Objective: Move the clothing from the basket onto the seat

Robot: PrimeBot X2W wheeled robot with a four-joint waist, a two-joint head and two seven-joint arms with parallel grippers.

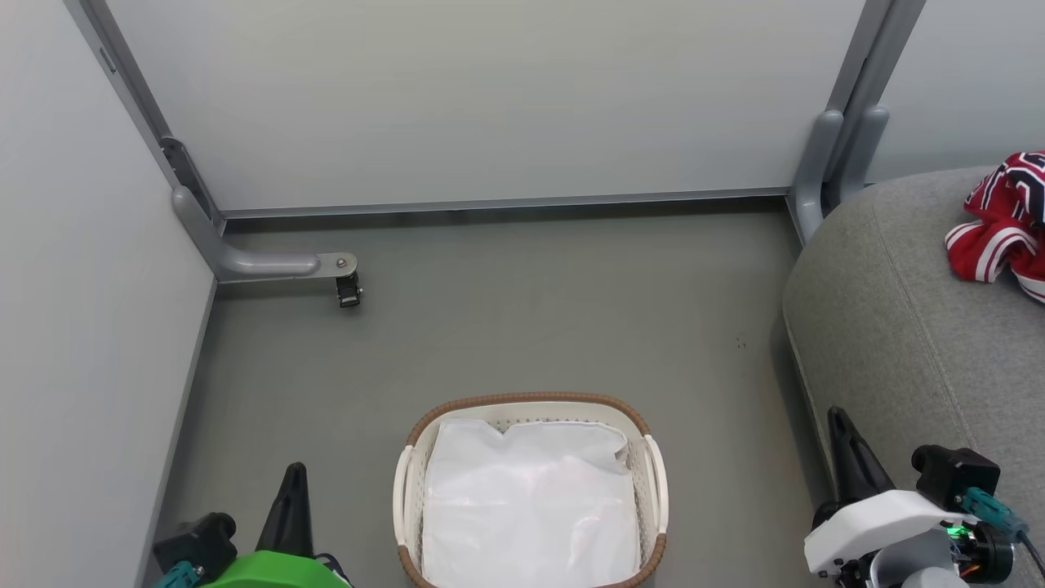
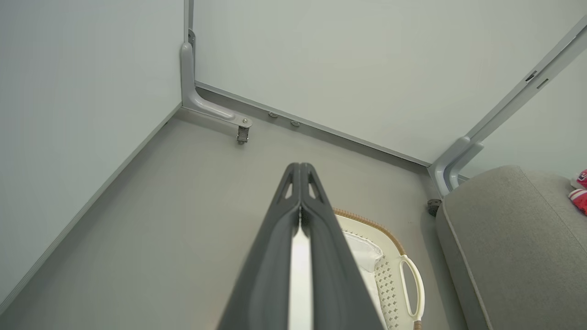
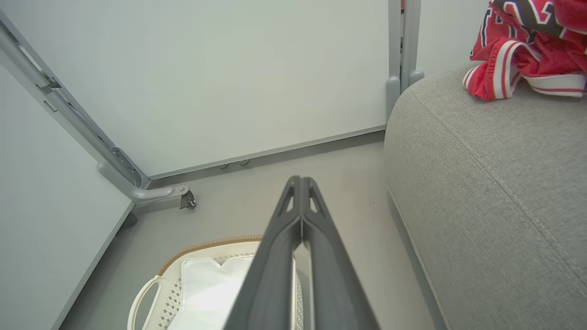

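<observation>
Evidently soft and light, the crumpled red white-striped clothing [image 1: 1000, 220] lies on the large grey fabric seat [image 1: 898, 327], best pinched at a raised fold, apart from the cream oval plastic basket [image 1: 531, 403], while the left gripper [image 2: 300, 167] and right gripper [image 3: 300, 179] sit closed, empty.

Head camera steeply above basket [image 1: 531, 400]; wrist cameras low, either side of it.

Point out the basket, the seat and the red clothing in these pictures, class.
basket [image 1: 531, 398]: head view, on the far arc of its brown woven-look rim.
seat [image 1: 898, 327]: head view, on the bare grey fabric of its top.
clothing [image 1: 992, 245]: head view, on a red fold with white stripes.
</observation>
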